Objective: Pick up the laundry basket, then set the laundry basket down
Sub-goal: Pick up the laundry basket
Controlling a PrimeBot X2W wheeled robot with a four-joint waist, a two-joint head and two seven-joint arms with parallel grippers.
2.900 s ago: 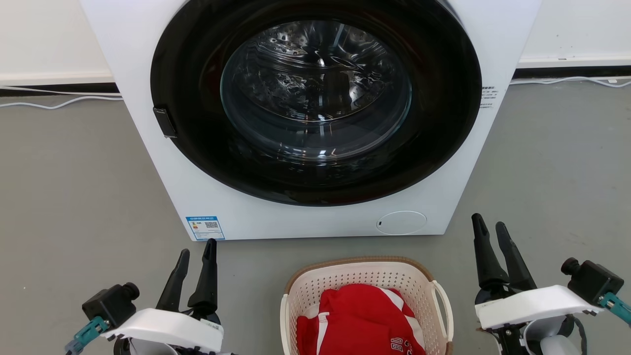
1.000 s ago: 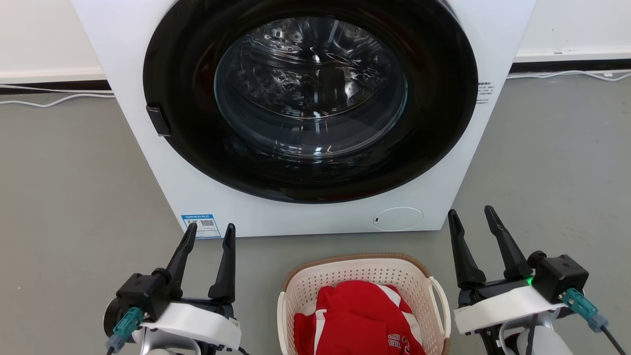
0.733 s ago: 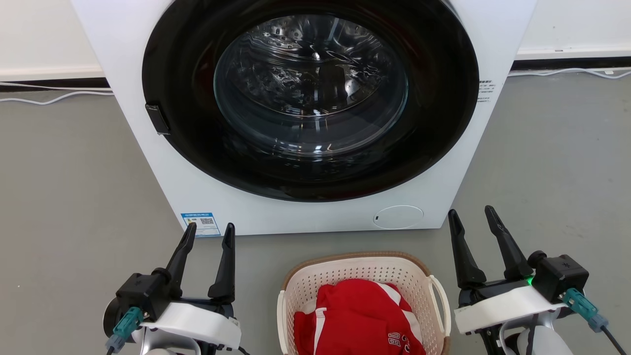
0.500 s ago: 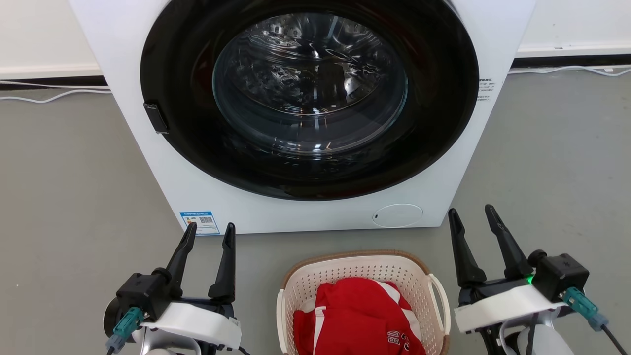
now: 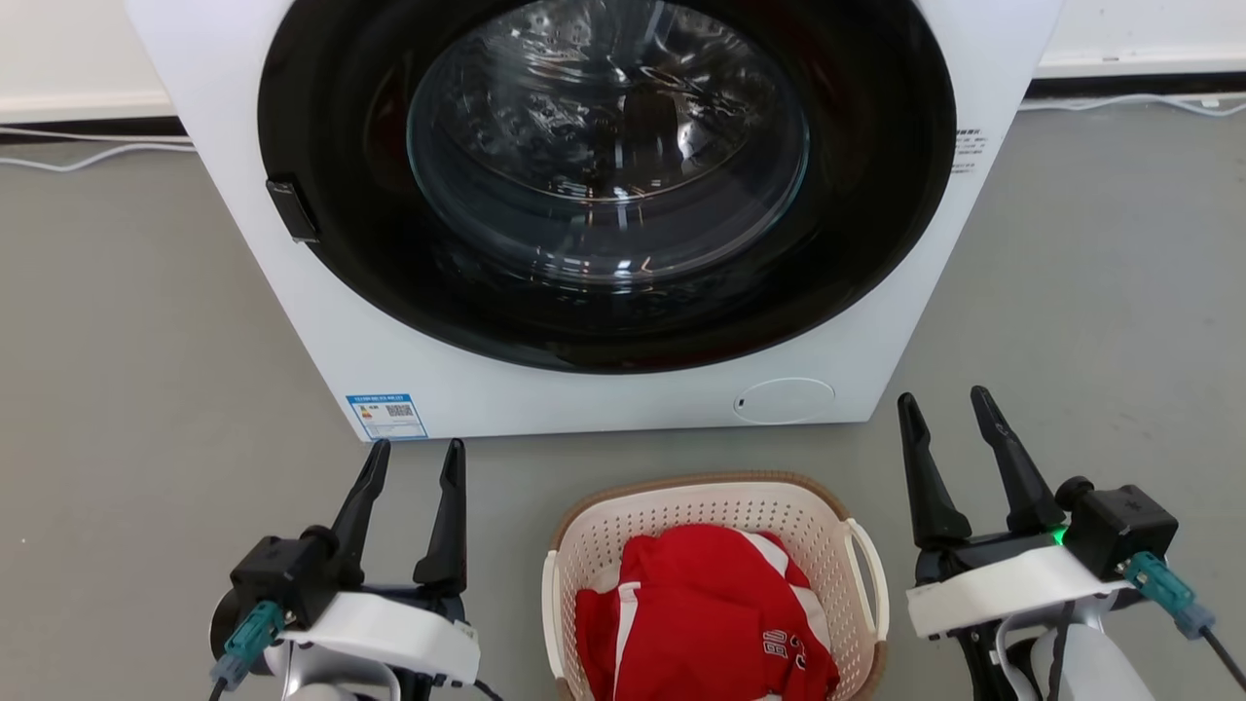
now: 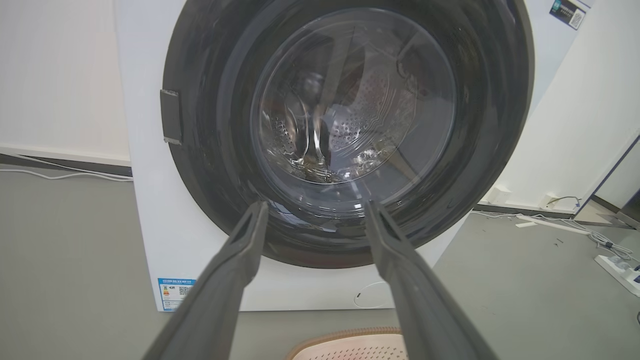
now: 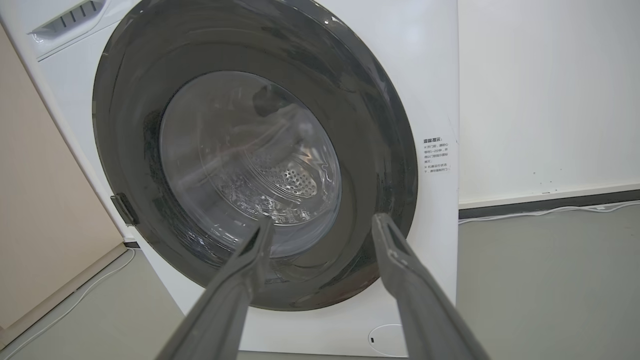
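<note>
The laundry basket, cream-white and perforated with a brown rim, stands on the grey floor at the bottom centre of the head view, with a red garment inside it. Its far rim peeks in at the bottom of the left wrist view. My left gripper hangs open to the basket's left, clear of it. On the basket's right side my right gripper is open too, a short gap from the white loop handle. Both grippers point toward the washer with nothing between their fingers.
A white front-loading washer with a large dark round door stands just beyond the basket. White cables run along the wall base behind it. A power strip and cables lie on the floor at the far right.
The head camera has tilted down slightly, so washer and basket sit a little higher in the picture. Both grippers stay open and hold about the same places beside the basket.
</note>
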